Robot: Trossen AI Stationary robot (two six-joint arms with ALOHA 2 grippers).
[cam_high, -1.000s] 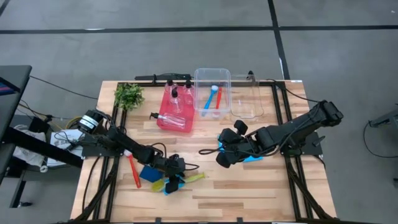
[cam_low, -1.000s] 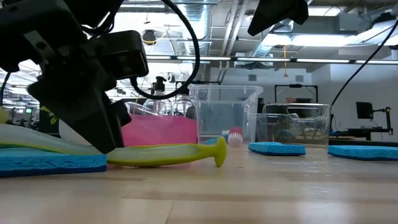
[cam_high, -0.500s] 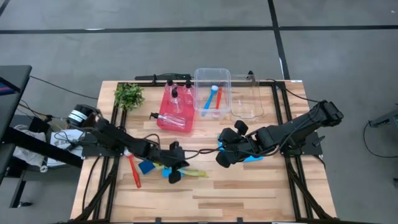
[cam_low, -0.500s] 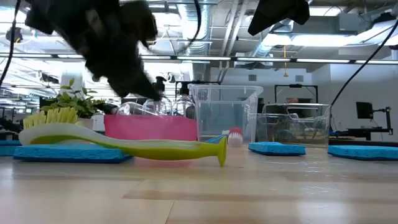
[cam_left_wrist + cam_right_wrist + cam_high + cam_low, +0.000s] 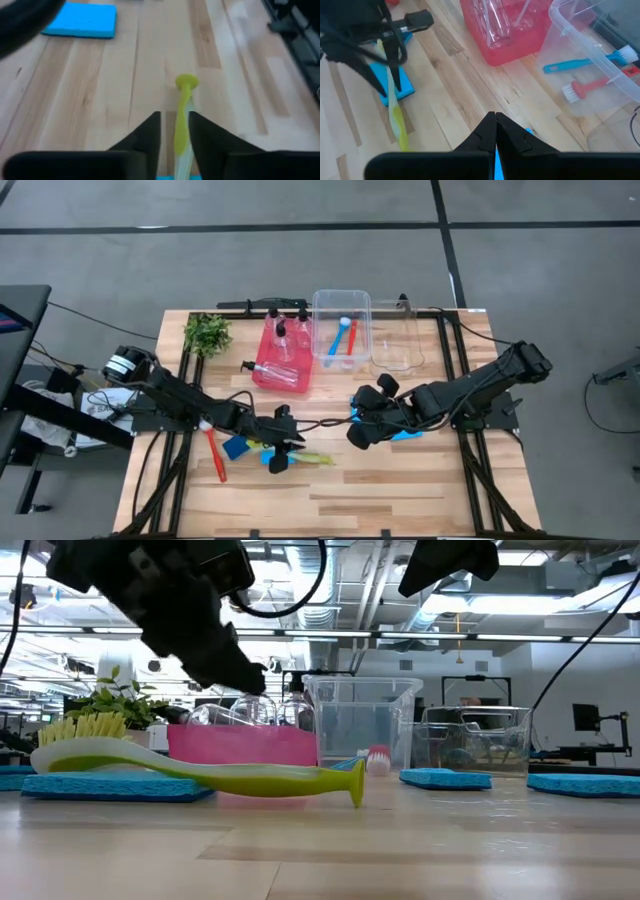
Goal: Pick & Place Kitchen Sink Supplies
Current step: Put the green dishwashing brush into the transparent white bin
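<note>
Risk: the yellow-green brush [image 5: 312,459] lies flat on the table [image 5: 400,490], its head end propped on a blue sponge [image 5: 110,788]. The handle is slim and low, so fingers coming down a little off its line could, I judge, skate it sideways or tip it off the sponge.
Brush and fingers: in the left wrist view the handle [image 5: 182,117] runs out between the two dark fingers [image 5: 145,137], which flank it closely. Whether the pads press it I cannot tell.
Left gripper [image 5: 279,453]: lower middle of the high view, over the brush's handle, fingers slightly apart. The low view shows the brush resting on table and sponge, with the arm above it.
Right gripper [image 5: 362,432]: right of centre in the high view, fingers pressed together, waiting over another blue sponge [image 5: 405,434].
Already placed: a blue brush [image 5: 339,339] and a red brush [image 5: 351,337] lie in the clear bin [image 5: 341,302]; bottles [image 5: 282,370] sit in the red tray [image 5: 262,380].
Loose: a red brush [image 5: 215,456] lies at lower left of the table.
</note>
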